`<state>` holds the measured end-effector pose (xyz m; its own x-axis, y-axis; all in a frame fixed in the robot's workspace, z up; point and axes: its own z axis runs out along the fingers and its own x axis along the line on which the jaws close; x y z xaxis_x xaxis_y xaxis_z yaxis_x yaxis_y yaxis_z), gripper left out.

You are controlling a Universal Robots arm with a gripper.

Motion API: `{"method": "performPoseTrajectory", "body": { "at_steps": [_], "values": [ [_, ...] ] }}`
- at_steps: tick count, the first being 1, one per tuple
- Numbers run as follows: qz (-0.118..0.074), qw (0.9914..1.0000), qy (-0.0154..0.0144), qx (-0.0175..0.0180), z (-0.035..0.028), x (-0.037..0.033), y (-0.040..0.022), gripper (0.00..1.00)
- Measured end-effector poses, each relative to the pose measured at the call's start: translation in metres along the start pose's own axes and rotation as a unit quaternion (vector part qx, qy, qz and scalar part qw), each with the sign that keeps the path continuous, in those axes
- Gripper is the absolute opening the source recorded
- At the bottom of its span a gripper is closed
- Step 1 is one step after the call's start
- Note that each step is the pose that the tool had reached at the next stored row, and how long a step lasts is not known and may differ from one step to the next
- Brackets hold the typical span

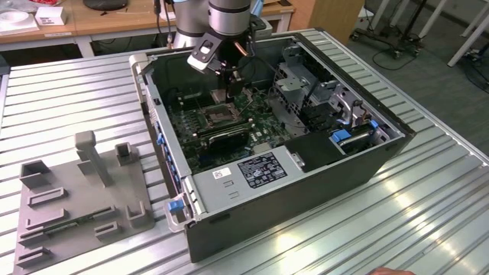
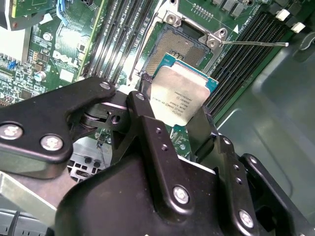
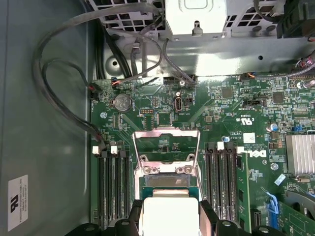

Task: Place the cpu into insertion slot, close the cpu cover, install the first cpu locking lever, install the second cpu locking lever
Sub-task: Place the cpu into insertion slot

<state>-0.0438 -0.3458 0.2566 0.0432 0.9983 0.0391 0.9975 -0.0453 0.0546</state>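
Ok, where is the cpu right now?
In the second wrist view the cpu is clamped in the end effector, not yet in the open socket between the memory slots.

We see wooden desks (image 1: 114, 23) at upper left, grey floor (image 1: 432, 71) at upper right, and a ribbed metal table (image 1: 428, 200) glinting at lower right.

Bright, even overhead room light, with glare on bare metal and a dimmer case interior.
Exterior view: white glare streaks run across the ribbed table (image 1: 397, 217), and the computer case (image 1: 306, 195) walls shade the motherboard (image 1: 221, 129). First wrist view: the cpu (image 3: 163, 216) top is blown out near white, with hot glare on the metal bracket (image 3: 197, 19) and the heatsink (image 3: 300, 153). Second wrist view: the cpu top is evenly lit, there is soft sheen on the black gripper (image 2: 177, 105), and one edge has an overexposed patch.
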Motion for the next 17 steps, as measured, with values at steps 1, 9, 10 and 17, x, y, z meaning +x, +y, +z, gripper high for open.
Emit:
{"method": "performPoseTrajectory", "body": {
  "at_steps": [1,9,10,17],
  "values": [
    [0.0,1.0,0.0,0.0,0.0007,0.0,0.0,0.54],
    [0.0,1.0,0.0001,0.0,0.0026,-0.0001,-0.0002,0.54],
    [0.0,1.0,0.0002,-0.0001,0.003,-0.0001,-0.0002,0.54],
    [0.0,1.0,0.0001,0.0,0.0078,-0.0003,-0.0004,0.54]
  ]
}}
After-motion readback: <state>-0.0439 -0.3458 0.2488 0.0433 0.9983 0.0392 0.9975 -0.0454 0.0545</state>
